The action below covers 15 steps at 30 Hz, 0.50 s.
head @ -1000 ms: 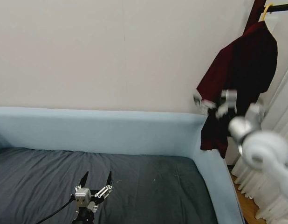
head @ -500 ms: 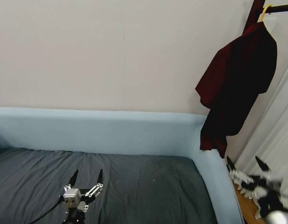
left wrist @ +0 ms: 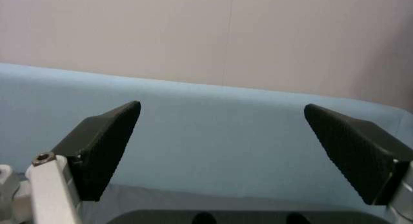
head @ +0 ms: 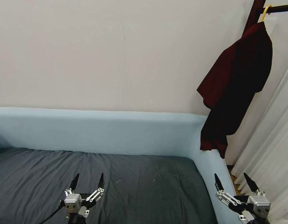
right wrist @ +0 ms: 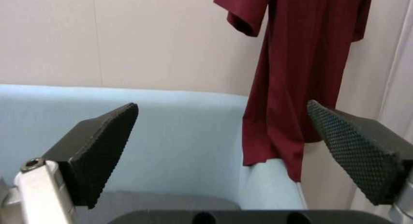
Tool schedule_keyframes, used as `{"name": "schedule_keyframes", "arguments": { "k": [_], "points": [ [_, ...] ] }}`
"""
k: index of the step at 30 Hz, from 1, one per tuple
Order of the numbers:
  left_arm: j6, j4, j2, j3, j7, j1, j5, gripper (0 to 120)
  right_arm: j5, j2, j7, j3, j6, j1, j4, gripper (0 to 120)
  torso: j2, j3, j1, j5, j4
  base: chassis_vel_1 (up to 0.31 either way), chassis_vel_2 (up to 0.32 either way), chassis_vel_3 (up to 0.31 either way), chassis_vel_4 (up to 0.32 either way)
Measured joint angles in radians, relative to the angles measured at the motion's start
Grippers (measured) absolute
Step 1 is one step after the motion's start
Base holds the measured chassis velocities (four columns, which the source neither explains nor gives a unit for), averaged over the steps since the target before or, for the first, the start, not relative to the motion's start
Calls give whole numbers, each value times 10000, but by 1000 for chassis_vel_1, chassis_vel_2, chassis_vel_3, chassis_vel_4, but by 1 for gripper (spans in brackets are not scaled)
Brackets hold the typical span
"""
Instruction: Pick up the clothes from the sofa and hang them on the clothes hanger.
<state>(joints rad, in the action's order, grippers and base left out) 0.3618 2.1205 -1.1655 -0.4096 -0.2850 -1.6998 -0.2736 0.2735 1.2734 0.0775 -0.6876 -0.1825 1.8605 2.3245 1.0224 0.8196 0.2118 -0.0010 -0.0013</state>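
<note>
A dark red shirt (head: 235, 88) hangs on a yellow hanger (head: 265, 10) from the dark rack at the upper right; the right wrist view shows the same shirt (right wrist: 293, 74) draping past the sofa's arm. The light blue sofa (head: 102, 130) with a dark grey seat (head: 134, 186) stretches below. My left gripper (head: 88, 183) is open low over the seat, pointing at the backrest (left wrist: 219, 132). My right gripper (head: 232, 182) is open at the lower right beside the sofa's arm, nothing between its fingers.
A plain wall rises behind the sofa. White curtains (head: 274, 154) hang at the right, beside the rack, with a strip of wooden floor (head: 235, 179) below them.
My right arm has dropped from beside the hanging shirt down to the lower right corner. The left gripper has stayed at about the same height. The shirt stays on its hanger.
</note>
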Motion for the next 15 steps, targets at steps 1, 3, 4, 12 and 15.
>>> {"name": "schedule_keyframes", "arguments": {
  "k": [1, 3, 4, 12, 15],
  "points": [
    [0, -1, 1, 1, 1, 1, 0, 100, 7, -9, 7, 6, 0, -14, -6, 100, 0, 0, 0, 0, 0, 0, 0, 0, 0],
    [0, -2, 3, 3, 2, 3, 0, 100, 18, -21, 18, 12, 6, -32, -11, 100, 0, 0, 0, 0, 0, 0, 0, 0, 0],
    [0, -2, 3, 3, 2, 3, 0, 100, 18, -21, 18, 12, 6, -32, -11, 100, 0, 0, 0, 0, 0, 0, 0, 0, 0],
    [0, -3, 4, 7, 7, 8, 0, 100, 68, -52, 43, 30, 41, -78, -23, 100, -1, 0, 1, 1, 0, 0, 0, 0, 0],
    [0, -3, 5, 7, 7, 10, 0, 100, 77, -57, 46, 32, 49, -86, -25, 100, 0, 0, 1, 2, 0, 0, 0, 0, 0]
  ]
}}
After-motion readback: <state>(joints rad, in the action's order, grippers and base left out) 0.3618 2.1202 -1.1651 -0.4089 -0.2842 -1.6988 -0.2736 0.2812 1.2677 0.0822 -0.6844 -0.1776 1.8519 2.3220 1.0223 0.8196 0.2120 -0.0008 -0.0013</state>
